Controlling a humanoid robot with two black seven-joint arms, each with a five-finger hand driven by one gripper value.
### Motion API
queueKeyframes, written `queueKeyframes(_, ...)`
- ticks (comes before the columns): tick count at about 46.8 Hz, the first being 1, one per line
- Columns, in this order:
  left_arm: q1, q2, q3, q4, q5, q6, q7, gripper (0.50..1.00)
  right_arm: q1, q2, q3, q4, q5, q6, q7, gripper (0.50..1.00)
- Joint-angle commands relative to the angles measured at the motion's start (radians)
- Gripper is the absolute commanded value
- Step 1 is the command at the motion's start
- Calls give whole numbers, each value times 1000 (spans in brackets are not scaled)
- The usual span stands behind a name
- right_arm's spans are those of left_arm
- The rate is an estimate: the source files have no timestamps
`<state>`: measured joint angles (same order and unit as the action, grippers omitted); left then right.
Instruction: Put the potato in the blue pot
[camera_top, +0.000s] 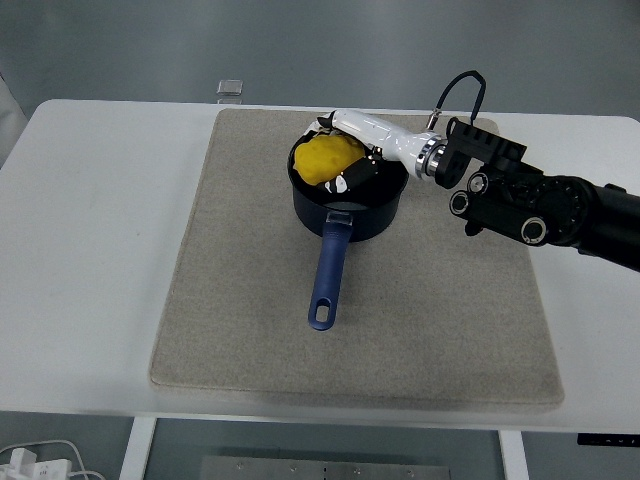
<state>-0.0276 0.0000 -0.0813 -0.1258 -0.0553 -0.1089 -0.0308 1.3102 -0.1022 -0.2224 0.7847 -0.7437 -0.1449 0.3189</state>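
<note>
1. Potato (327, 158): yellow, lumpy, down inside the mouth of the blue pot (349, 212), toward its left and far side, lower part hidden by the rim.
2. Blue pot: dark-walled, standing upright on the grey mat (240, 300), in the mat's far half; long blue handle (329, 272) pointing toward the near edge, a hole at its end.
3. Grey mat: lying flat across the middle of the white counter (90, 250); small clear object (231, 88) sitting just beyond its far left corner.
4. Right hand (345, 155): white and black, reaching in over the pot from the right, fingers (352, 176) wrapped around the potato, clamped on it from above and from the near side.
5. Right arm (540, 205): black, jointed, stretching over the mat's right side from the right edge, a black cable looping above the wrist.
</note>
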Motion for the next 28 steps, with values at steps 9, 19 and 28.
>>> queueKeyframes(9,0,0,0,0,0,0,0,1000,-5,7,14,-7,4,-9,2,800)
queueKeyframes(19,-2,0,0,0,2,0,0,1000,-8,7,15,-8,3,-12,3,956)
queueKeyframes(28,0,0,0,0,0,0,0,1000,-15,7,14,-12,1,-12,3,956)
